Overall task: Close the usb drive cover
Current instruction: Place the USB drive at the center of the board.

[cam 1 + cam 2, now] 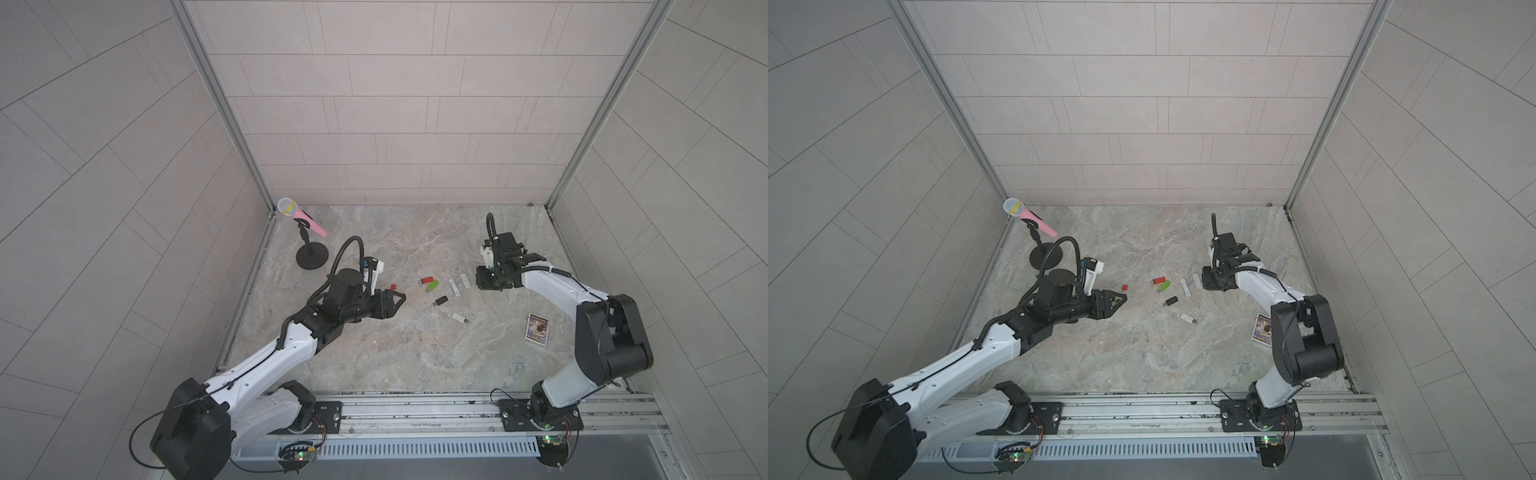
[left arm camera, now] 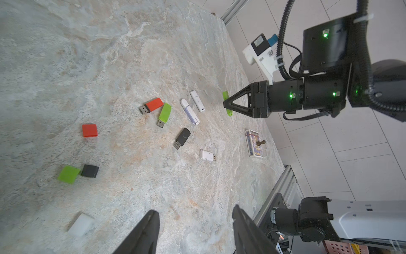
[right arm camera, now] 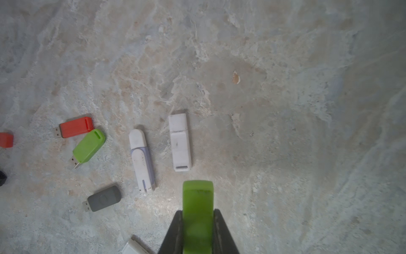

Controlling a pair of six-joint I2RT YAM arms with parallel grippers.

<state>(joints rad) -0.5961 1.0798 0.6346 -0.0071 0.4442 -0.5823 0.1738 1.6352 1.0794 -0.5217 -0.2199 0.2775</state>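
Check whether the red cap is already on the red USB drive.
No: the red cap lies apart from the red USB drive, whose metal plug is bare.

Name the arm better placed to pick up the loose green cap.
Left. The left gripper is open and empty, close to the green cap; the right gripper is shut on a green drive, farther off.

Right wrist view: held green drive (image 3: pixel 197 204) was blurred, its near end hidden between the fingers (image 3: pixel 219 228) of the right gripper (image 3: pixel 197 210) and cut by the edge. The red cap (image 3: pixel 6 140) was half cut off at the frame side. In the left wrist view, the left gripper (image 2: pixel 195 210) ran off frame behind its tips. Print on the card (image 2: pixel 254 144) was too small to read.
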